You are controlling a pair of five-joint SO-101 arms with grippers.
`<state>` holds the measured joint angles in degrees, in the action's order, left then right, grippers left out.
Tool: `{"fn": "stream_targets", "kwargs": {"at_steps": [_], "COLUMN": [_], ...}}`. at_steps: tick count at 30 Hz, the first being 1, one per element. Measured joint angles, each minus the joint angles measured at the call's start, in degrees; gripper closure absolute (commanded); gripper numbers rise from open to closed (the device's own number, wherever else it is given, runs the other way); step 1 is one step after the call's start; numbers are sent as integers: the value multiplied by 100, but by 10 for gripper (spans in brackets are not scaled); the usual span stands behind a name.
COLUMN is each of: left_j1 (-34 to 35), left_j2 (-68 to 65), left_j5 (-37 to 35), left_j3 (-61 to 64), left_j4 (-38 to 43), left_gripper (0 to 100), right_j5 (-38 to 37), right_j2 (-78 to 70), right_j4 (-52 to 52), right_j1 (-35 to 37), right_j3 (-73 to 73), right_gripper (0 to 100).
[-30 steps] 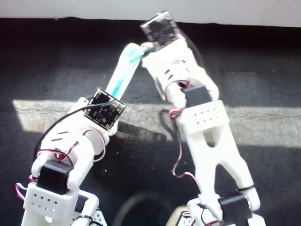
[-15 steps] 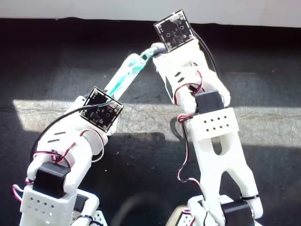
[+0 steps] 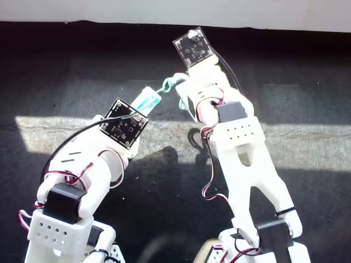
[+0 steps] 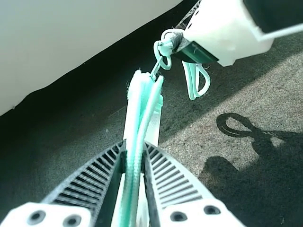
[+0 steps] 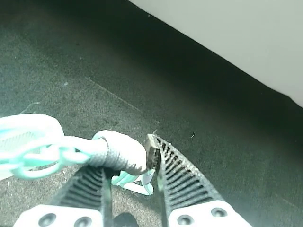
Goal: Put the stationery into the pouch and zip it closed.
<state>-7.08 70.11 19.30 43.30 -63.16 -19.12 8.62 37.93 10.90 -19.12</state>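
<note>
Clamping the mint pouch (image 4: 140,113) edgewise, left fingers (image 4: 97,177); right fingers (image 5: 184,177) pinched on its zipper pull (image 5: 120,151).

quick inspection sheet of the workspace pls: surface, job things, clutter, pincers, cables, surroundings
surface: dark mat with a sunlit band across it
job's things: teal-and-white pouch held up between the two arms; zip pull at its far end; cannot tell if it is fully zipped
clutter: nothing seen
pincers: left pincer shut on the pouch's edge; right pincer shut on the zip pull
cables: red and white wires looped along both arms; black cable running from the left wrist camera
surroundings: pale wall behind the mat
</note>
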Motion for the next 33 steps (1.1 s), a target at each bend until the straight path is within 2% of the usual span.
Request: {"fn": "stream_targets", "kwargs": {"at_steps": [6, 10, 14, 19, 21, 24, 33], "left_j1": [0, -9, -246, -571, -519, -501, -527], "left_j2": [-237, -545, -791, -932, -862, -862, -862], "left_j5": [0, -264, -413, -457, -475, -466, -519], "left_j3": [0, 0, -264, -703, -844, -1055, -1099], "left_j4": [-18, -18, -343, -976, -1152, -1178, -1204], "left_gripper": [990, 990, 990, 990, 990, 990, 991], "right_j5": [0, 0, 9, 9, 35, 35, -123], "right_j2": [501, 545, 545, 404, -44, -651, -571], "right_j4": [-114, -818, -1538, -1890, -1943, -2101, -2629], "right_j1": [-9, -105, -114, -123, -475, -914, -941], "right_j3": [-844, -1688, -2295, -2435, -2470, -2629, -3288], "right_gripper": [992, 992, 992, 992, 992, 992, 992]}}
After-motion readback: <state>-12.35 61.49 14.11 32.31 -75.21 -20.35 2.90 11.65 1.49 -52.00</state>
